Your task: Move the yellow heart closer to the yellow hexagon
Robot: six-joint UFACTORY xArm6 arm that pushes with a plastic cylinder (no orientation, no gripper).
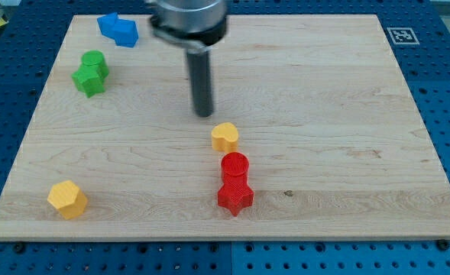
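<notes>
The yellow heart (225, 137) lies near the middle of the wooden board (324, 92). The yellow hexagon (67, 199) sits at the view's bottom left, far from the heart. My tip (204, 114) is just above and to the left of the yellow heart, a small gap away from it.
A red cylinder (234, 166) and a red star (234, 196) sit just below the heart, touching each other. A green cylinder (95, 63) and green star (89, 79) are at the upper left. Two blue blocks (118, 29) lie at the top left. A fiducial marker (399, 35) is at the top right.
</notes>
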